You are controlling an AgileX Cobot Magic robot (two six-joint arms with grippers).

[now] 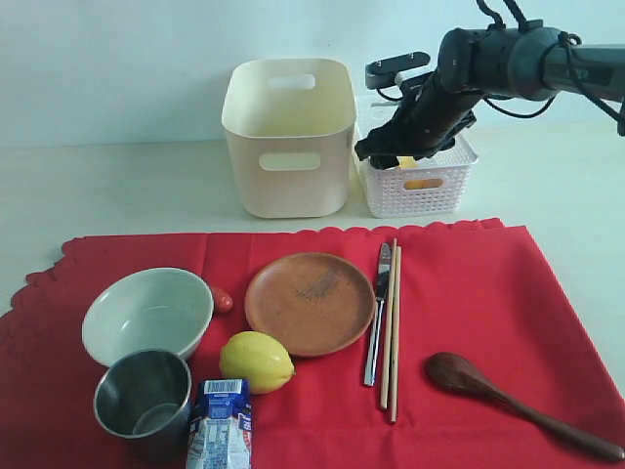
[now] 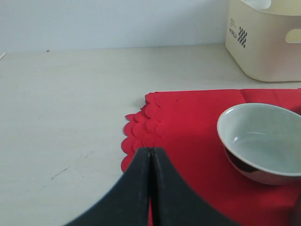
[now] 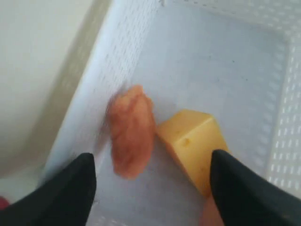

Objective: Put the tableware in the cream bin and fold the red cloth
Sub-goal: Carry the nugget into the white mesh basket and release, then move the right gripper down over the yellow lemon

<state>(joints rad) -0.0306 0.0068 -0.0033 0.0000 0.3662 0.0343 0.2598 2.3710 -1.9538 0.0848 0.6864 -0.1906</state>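
**Table stock: tableware out on the cloth, right arm at the basket**

1. Red cloth (image 1: 469, 293): spread flat across the near part of the pale table (image 1: 117, 186), scalloped edges showing at its far and left sides. Unfolded.
2. Cream bin (image 1: 290, 181): upright on the bare table beyond the cloth's far edge, middle of the scene. None of the tableware listed here is in it.
3. White lattice basket (image 1: 420, 191): just right of the bin. It holds a yellow cheese wedge (image 3: 195, 141) and a blurred orange-pink piece (image 3: 131, 129) against one wall.
4. Grey-white bowl (image 1: 146, 313): on the cloth, left, upright.
5. Steel cup (image 1: 143, 394): nearer than the bowl and just beside it, upright.
6. Brown plate (image 1: 310, 302): middle of the cloth.
7. Knife (image 1: 377, 313) and chopsticks (image 1: 393, 332): side by side, right of the plate, lying near to far.
8. Dark wooden spoon (image 1: 518, 403): near right of the cloth, apart from the rest.
9. Lemon (image 1: 255, 361): at the plate's near edge. The milk carton (image 1: 221, 425) is nearer, beside the cup.
10. Small red item (image 1: 223, 300): between the bowl and the plate.
11. Right gripper (image 3: 151, 157): above the basket, jaws spread wide, nothing held.
12. Left gripper (image 2: 150, 155): at the cloth's left edge, jaws pressed together. No object is visible between them.
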